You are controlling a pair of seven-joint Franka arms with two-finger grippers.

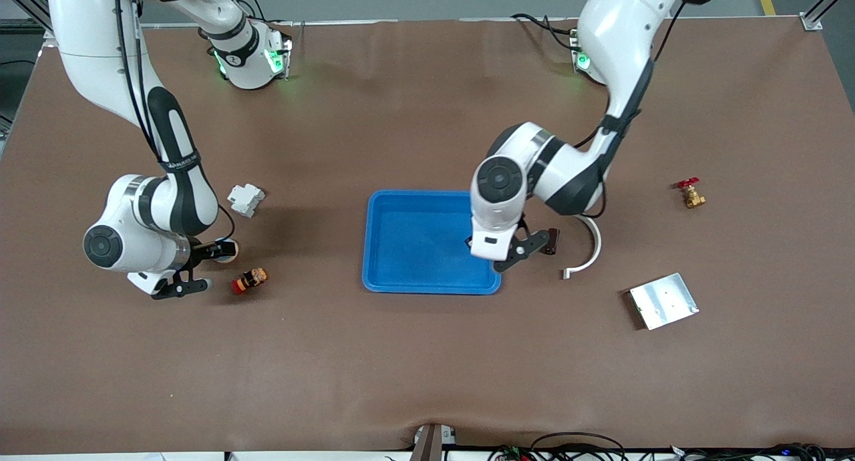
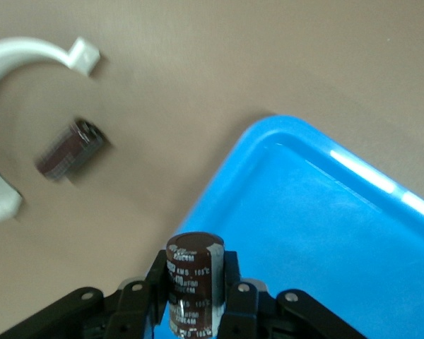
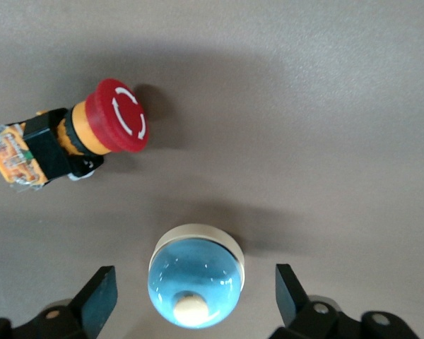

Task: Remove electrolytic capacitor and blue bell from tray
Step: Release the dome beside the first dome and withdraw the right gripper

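While the left hand [image 2: 192, 311] grips a glossy cylindrical capacitor [image 2: 193, 284], the domed bell [image 3: 196, 284] sits free.

A robotics lab — two white arms bolted to a brown-covered desk [image 1: 427, 354], a blue tray [image 1: 401, 247], scattered electrical and plumbing parts, aluminium framing.

Tray [image 1: 414, 240] mid-table, parts toward both ends.

Over the tray's edge toward the left arm's end: left gripper [image 2: 192, 300] clamping an upright capacitor [image 2: 193, 286]. Beside that edge, on the table: a second capacitor [image 1: 552, 241], a curved bracket [image 1: 586, 247], then a plate [image 1: 663, 300] and a valve [image 1: 690, 194]. Toward the right arm's end: right gripper [image 3: 196, 300] spread around the bell [image 3: 196, 274], push-button [image 1: 249, 280] beside, breaker [image 1: 245, 199] farther.
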